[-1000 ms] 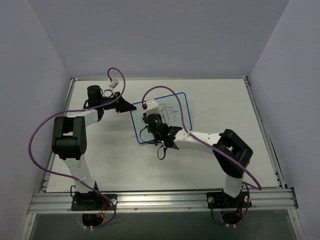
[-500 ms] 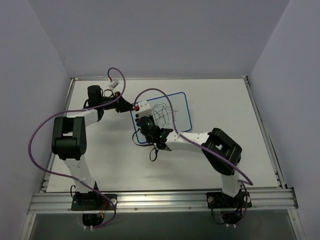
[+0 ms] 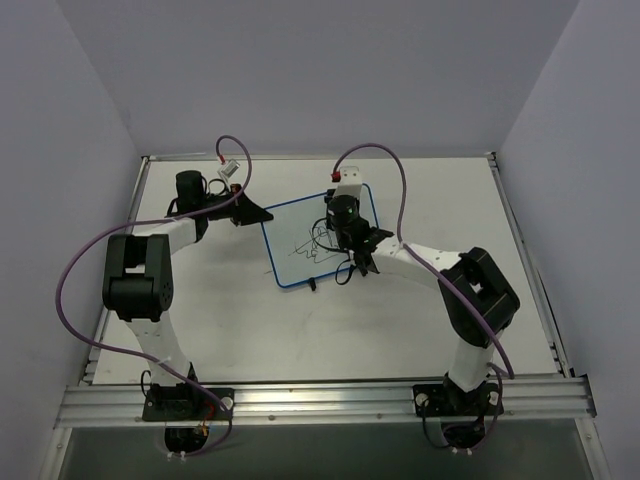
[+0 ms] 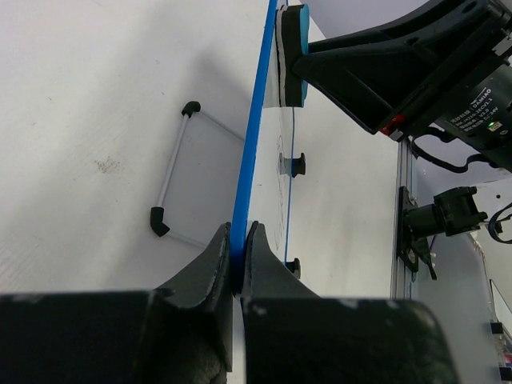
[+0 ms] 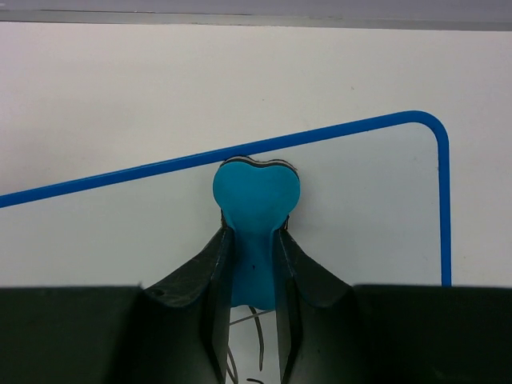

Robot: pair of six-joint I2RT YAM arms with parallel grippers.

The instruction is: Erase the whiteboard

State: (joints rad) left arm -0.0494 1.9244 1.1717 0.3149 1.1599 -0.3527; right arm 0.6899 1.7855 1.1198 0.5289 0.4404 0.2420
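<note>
The white desk (image 3: 220,320) carries the whiteboard (image 3: 295,225) at its middle, toward the far side. The left fingers (image 4: 216,256) are closed narrow on its blue frame. The right fingers (image 5: 214,264) clamp a blue eraser (image 5: 256,192) — set against the board just inside its far edge, near one corner. Black scribbles (image 3: 312,243) mark the board's middle.
</note>
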